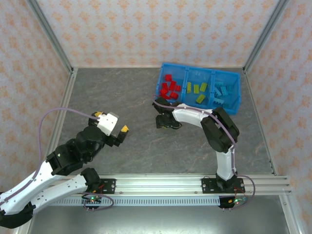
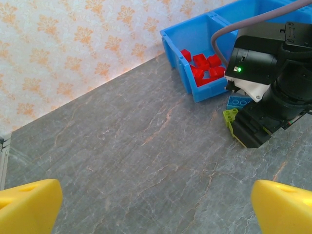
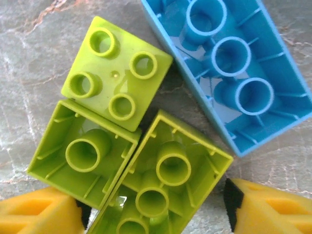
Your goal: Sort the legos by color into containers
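My right gripper hangs low over a small cluster of legos on the table, just in front of the blue tray. Its yellow fingers stand on either side of an upside-down lime green lego, with a narrow gap at the right finger. Touching it are another upside-down green lego, a stud-up green one and an upside-down light blue lego. The containers hold red legos, green legos and blue legos. My left gripper is open and holds nothing.
The tray sits at the back right near the wall. The left wrist view shows the right gripper by the tray's red compartment, with bare marbled tabletop below my left fingers. Metal frame posts border the table.
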### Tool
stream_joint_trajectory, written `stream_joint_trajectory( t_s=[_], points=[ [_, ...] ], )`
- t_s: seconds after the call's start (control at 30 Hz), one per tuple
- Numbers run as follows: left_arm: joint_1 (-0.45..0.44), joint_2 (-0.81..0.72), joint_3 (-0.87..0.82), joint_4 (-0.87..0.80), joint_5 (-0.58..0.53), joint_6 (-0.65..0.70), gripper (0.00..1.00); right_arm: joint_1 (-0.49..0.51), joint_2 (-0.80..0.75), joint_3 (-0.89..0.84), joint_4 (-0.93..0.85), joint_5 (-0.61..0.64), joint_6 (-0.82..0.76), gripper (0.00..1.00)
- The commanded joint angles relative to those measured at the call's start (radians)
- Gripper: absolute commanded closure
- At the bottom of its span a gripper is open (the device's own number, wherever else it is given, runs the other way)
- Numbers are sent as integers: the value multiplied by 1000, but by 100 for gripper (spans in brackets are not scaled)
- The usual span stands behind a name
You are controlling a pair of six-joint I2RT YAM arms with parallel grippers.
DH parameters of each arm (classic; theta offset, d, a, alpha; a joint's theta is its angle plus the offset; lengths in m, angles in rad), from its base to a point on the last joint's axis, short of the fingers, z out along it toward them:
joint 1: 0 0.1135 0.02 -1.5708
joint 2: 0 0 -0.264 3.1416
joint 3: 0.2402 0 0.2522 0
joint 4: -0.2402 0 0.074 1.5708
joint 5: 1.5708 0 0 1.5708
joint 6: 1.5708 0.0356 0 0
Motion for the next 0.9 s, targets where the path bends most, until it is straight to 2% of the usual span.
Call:
stream_joint_trajectory(
  t_s=[0.0,0.17,0.3,0.4,0.53,0.63,0.77,0.87],
  points=[
    [5,-6,-10,-19,1,23,0,1,-30,-30,-6,68,27,34],
    [6,-7,-14,-21,1,21,0,-20,-85,-95,17,60,63,56],
    [5,-7,-15,-23,33,30,0,-29,-131,-143,30,32,73,67],
    [6,-9,-14,-27,99,43,0,-29,-185,-188,38,3,86,74],
    [6,-6,-12,-52,249,91,0,-26,-305,-272,65,-41,130,79],
    [5,-6,-9,-66,345,117,0,-24,-454,-338,84,-10,158,81],
    [6,-1,-7,-73,371,128,0,-53,-626,-347,69,100,154,82],
    [5,3,-7,-77,384,132,0,-136,-666,-302,64,166,110,82]
  ],
)
